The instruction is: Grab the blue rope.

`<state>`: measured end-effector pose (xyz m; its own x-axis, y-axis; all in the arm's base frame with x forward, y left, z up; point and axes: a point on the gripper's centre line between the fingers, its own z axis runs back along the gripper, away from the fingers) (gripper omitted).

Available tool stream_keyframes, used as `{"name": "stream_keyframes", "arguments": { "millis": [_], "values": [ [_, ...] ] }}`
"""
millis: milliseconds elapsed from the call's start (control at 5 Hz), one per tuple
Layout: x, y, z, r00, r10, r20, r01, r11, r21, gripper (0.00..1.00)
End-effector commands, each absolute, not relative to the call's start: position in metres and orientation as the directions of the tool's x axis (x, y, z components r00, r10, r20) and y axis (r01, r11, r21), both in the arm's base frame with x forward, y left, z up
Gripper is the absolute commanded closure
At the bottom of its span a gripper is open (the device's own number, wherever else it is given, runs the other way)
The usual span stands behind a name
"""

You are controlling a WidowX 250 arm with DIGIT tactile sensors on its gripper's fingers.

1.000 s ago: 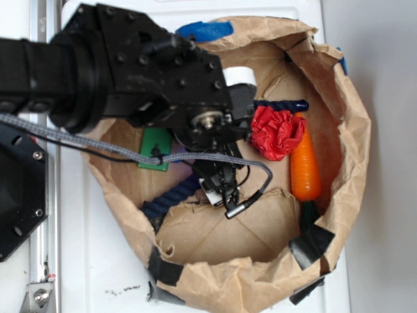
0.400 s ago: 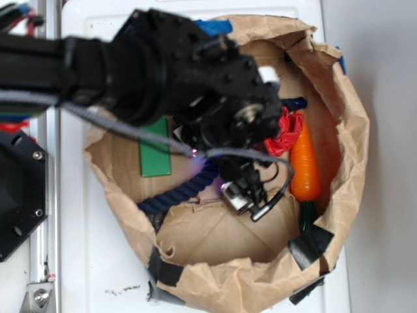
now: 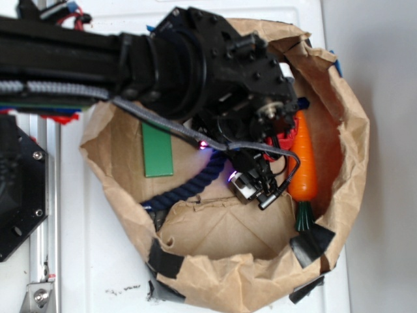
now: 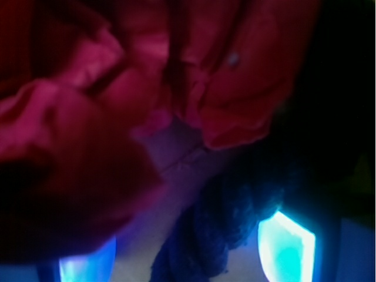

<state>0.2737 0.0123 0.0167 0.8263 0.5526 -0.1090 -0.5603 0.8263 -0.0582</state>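
Observation:
The blue rope (image 3: pixel 186 188) is a dark navy twisted cord on the floor of the paper bag; it runs from lower left up under my arm. In the wrist view the rope (image 4: pixel 217 235) lies between my two glowing fingertips (image 4: pixel 285 247), closer to the right one. My gripper (image 3: pixel 218 160) is low over the rope's upper end, mostly hidden by the black wrist. In the wrist view the gripper (image 4: pixel 185 258) is open, with gaps between the rope and both fingers. The rope's far end shows past my arm, beside the carrot's top.
A crumpled red cloth (image 4: pixel 117 88) lies just past the fingertips. An orange carrot (image 3: pixel 303 163) lies to the right and a green card (image 3: pixel 158 150) to the left. The brown paper bag's wall (image 3: pixel 228 280) rings everything. A grey braided cable (image 3: pixel 163 120) hangs off the arm.
My arm has swung right and further into the bag. It now covers the red cloth and the rope's upper part, and more of the green card shows.

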Motion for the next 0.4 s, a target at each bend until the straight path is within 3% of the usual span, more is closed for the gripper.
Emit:
{"name": "stream_keyframes", "arguments": {
  "millis": [0, 200],
  "values": [
    [0.2777, 0.0100, 0.0177, 0.860, 0.508, -0.043, -0.510, 0.857, -0.073, 0.83],
    [0.2717, 0.0105, 0.0201, 0.883, 0.469, -0.029, -0.469, 0.877, -0.109, 1.00]
  ]
}}
